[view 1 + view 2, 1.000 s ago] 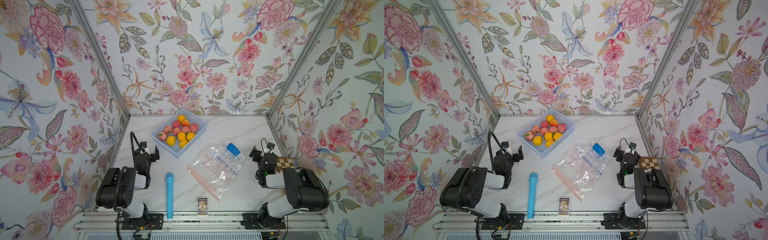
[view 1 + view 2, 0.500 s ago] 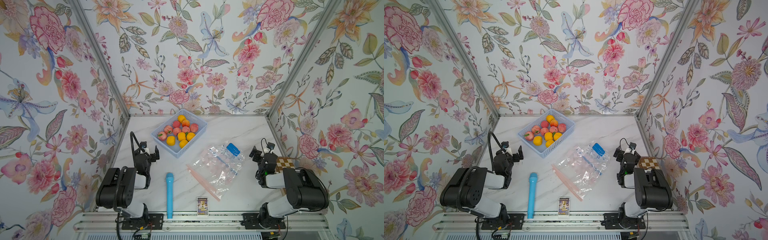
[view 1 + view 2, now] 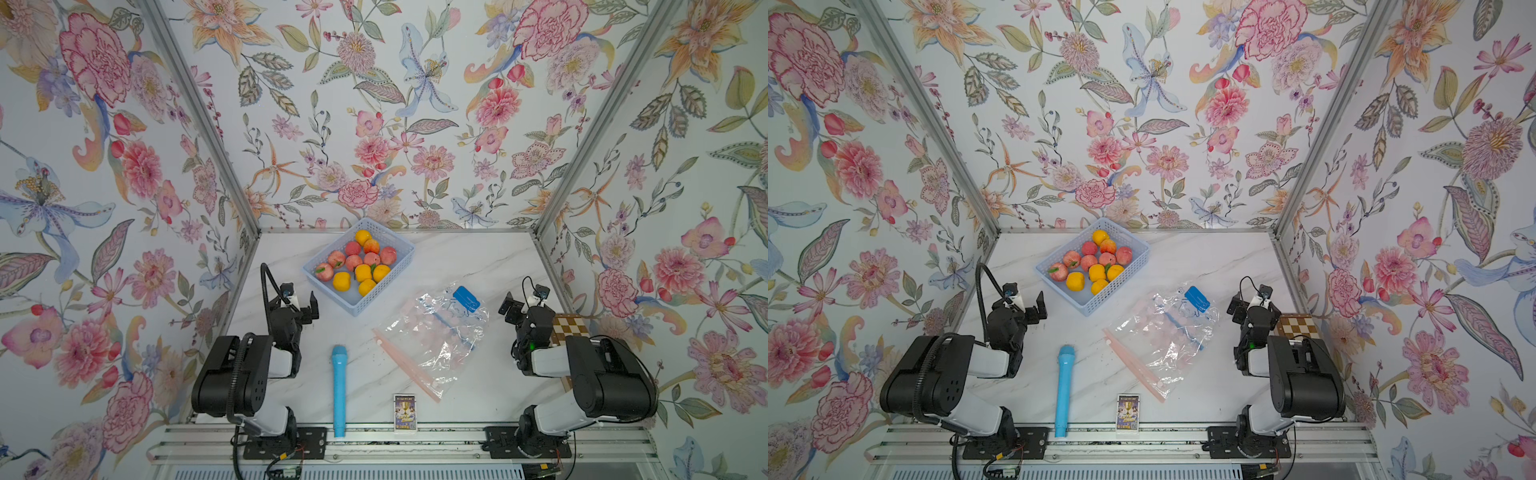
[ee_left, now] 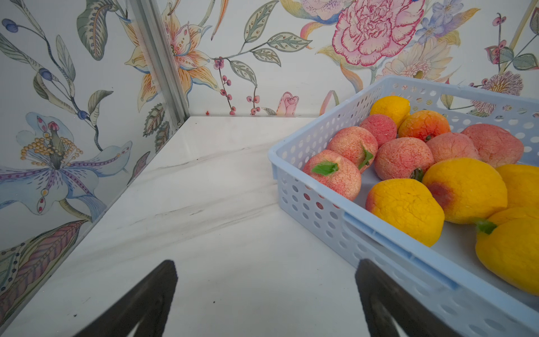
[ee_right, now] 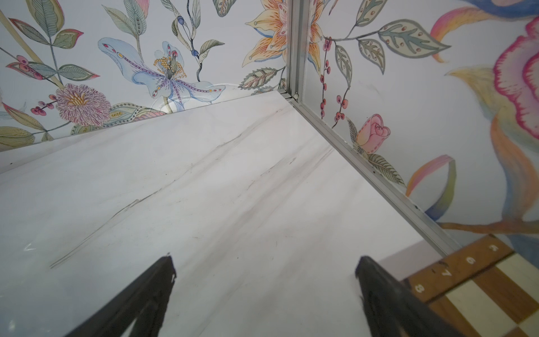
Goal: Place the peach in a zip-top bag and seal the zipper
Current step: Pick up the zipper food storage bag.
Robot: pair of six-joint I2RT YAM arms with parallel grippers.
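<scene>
The left gripper [image 3: 300,300] has its jaws spread wide and empty, just beside the basket [image 3: 384,283]. The nearest peach [image 3: 324,272] lies ahead and to its right, over the rim. The zip-top bag [image 3: 432,336] lies flat mid-worktop, its long pink zipper [image 3: 405,370] running diagonally frontward. The right gripper [image 3: 523,301], its jaws equally wide and empty, faces bare worktop. The left arm looks better placed for the fruit.

You have no change to log over the last second: in both top views the left gripper [image 3: 300,302] at lower left, the right gripper [image 3: 524,301] at lower right, the zip-top bag [image 3: 432,336] at centre and the peaches [image 3: 353,262] in the basket [image 3: 409,250] match the earlier frames.
</scene>
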